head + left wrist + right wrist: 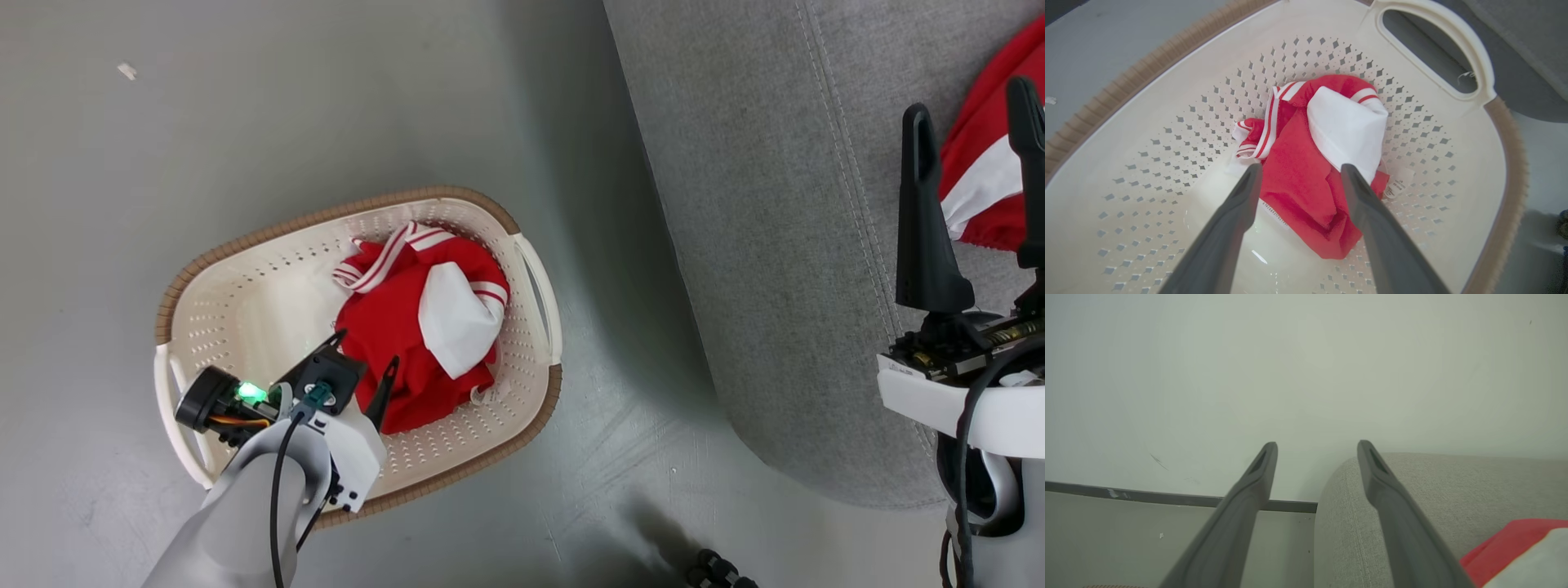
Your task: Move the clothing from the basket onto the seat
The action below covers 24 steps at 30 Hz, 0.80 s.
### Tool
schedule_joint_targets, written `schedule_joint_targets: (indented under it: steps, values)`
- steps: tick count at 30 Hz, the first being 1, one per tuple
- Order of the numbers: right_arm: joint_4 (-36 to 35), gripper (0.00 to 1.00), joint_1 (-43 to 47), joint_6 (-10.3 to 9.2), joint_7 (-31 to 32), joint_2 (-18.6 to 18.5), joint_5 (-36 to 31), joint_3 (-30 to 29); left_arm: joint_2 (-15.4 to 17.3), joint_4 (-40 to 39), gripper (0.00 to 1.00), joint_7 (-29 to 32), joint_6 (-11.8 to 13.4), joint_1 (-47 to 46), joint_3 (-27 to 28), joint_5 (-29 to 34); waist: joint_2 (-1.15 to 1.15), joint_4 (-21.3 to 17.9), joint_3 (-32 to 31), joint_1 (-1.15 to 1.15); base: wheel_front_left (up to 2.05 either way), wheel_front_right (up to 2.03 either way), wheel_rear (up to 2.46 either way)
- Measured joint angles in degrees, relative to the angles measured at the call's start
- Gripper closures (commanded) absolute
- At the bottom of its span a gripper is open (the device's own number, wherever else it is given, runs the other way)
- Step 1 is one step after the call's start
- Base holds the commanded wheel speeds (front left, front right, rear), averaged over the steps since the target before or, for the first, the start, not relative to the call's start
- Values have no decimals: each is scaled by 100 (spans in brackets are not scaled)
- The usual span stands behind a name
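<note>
Roughly halfway, as we judge it: one red-and-white garment (984, 175) lies on the grey seat (775, 204), at the right edge of the head view, while a second crumpled bundle (400, 335) of the clothing sits in the cream basket (245, 302), which stands on the floor (245, 106) near the seat and apart from it. We see the left gripper (366, 351) down inside the basket with its two dark fingers spread wide and nothing gripped; from its wrist camera the fingertips (1251, 175) straddle the lower folds of the bundle, and we cannot tell whether they touch the fabric. The right gripper (969, 98) hangs over the seat just beside the garment lying there, its jaws likewise parted and empty, its own camera looking past the seat's rounded corner to a pale wall (1306, 355). What is left, in our reading, is to close on the bundle, lift it clear of the basket and carry it across to the seat; it looks to be the last of the load, though its folds could hide more.
</note>
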Motion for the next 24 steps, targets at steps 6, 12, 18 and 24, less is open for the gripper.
schedule_joint_targets:
  steps: [6,12,18,24]
  values:
    - [-2,0,-174,0,0,-1,53,32,3,216,0,-30,43,-277,7,10,0,-131,282,0,0,0,0]
    - [-7,0,-292,0,0,0,141,30,55,447,0,-57,99,-505,24,51,0,-263,536,0,0,0,0]
    - [-7,0,-494,0,0,-1,186,51,86,631,0,-63,152,-727,55,59,0,-376,772,0,0,0,0]
    - [1,0,-575,0,0,0,253,85,93,823,0,-65,153,-896,41,92,0,-463,987,0,0,0,0]
